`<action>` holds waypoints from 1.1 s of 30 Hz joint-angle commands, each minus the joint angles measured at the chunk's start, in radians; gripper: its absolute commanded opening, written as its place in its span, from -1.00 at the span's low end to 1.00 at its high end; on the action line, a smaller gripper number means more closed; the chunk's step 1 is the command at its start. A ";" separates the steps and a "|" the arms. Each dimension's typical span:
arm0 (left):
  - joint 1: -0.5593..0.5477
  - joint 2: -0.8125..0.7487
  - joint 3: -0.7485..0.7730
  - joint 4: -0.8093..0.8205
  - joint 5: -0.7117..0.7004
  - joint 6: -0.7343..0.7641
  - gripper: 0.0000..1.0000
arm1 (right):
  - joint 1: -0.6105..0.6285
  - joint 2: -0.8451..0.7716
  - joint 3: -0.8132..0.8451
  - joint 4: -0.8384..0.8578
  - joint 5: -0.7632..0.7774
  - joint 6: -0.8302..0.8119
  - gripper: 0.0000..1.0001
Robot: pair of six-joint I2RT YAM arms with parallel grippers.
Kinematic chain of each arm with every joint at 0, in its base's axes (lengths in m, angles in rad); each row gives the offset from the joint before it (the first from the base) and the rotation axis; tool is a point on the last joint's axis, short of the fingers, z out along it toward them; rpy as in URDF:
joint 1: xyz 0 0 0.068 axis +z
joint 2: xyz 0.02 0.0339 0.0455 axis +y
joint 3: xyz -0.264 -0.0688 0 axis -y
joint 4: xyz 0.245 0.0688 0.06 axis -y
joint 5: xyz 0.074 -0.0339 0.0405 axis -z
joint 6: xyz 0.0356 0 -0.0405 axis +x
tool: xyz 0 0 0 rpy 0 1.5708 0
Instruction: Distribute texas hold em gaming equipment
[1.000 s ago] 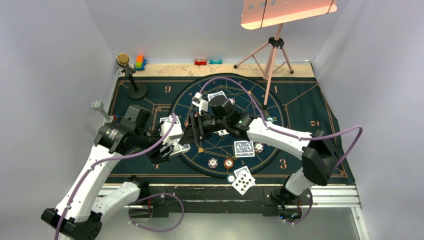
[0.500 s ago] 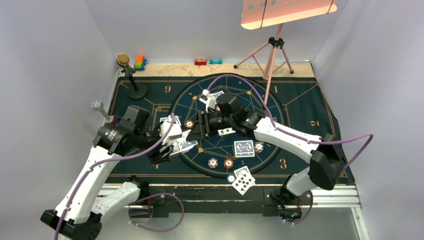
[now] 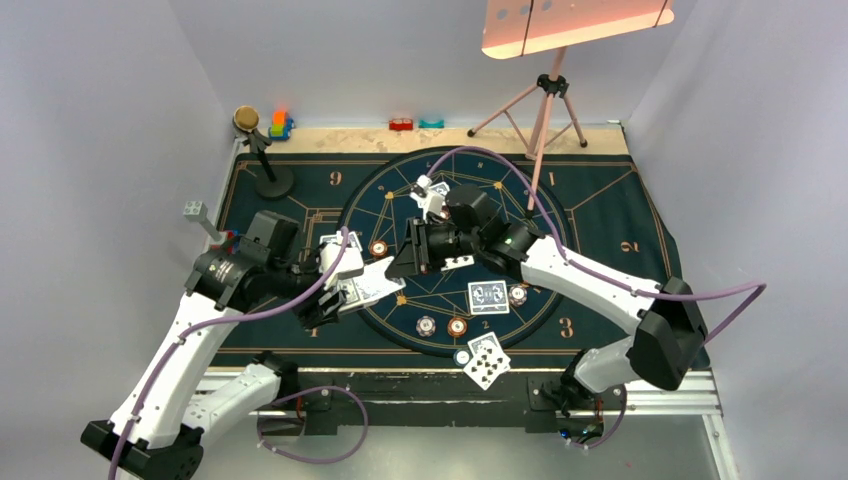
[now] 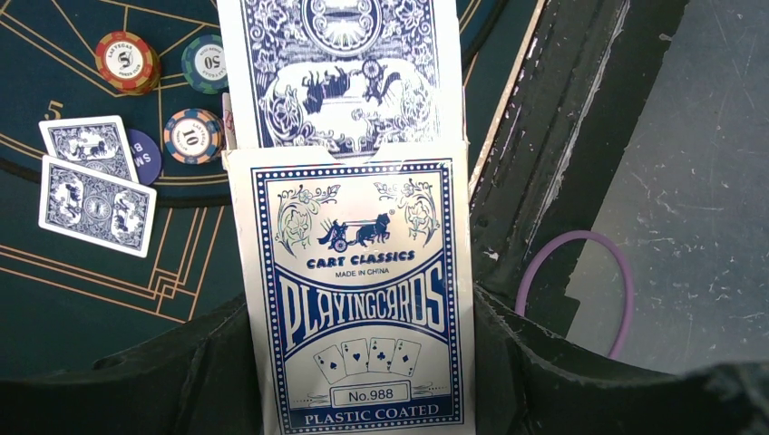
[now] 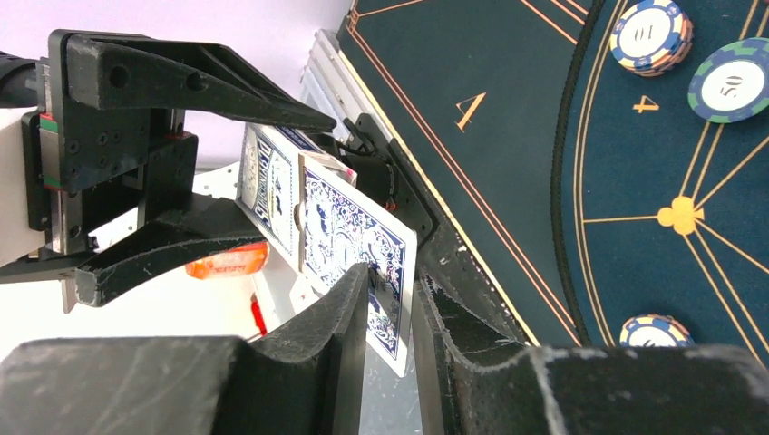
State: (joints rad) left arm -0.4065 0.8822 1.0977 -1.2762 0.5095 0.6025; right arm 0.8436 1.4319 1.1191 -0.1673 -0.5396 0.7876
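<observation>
L gripper point(image 3: 340, 292) clamps card box point(image 4: 358, 290) btwn its fingers. R gripper point(image 5: 392, 288) pinches the card point(image 5: 349, 231) deck sticking out of box top; chips point(image 4: 192, 136) lie on mat point(image 4: 91, 281) beyond L fingertips.

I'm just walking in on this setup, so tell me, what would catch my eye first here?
The arms meet above the dark mat, left of centre: the left jaws clamp a Cart Classics card box while the right jaws pinch a blue-backed deck sticking out of its open end. Next, chips and face-down cards dot the mat, with a face-up card at its near edge.
</observation>
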 commanded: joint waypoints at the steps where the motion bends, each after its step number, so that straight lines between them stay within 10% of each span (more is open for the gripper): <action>1: 0.001 -0.018 0.034 0.036 0.029 -0.007 -1.00 | -0.019 -0.056 -0.003 -0.042 0.038 -0.027 -0.48; 33: 0.001 -0.039 0.025 0.029 0.014 -0.001 -1.00 | -0.227 -0.145 -0.089 -0.028 0.003 0.002 -1.00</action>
State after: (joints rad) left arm -0.4065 0.8631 1.0977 -1.2728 0.5087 0.6029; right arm 0.6666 1.2713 1.0637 -0.2459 -0.5224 0.7864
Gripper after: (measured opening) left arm 0.707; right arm 0.007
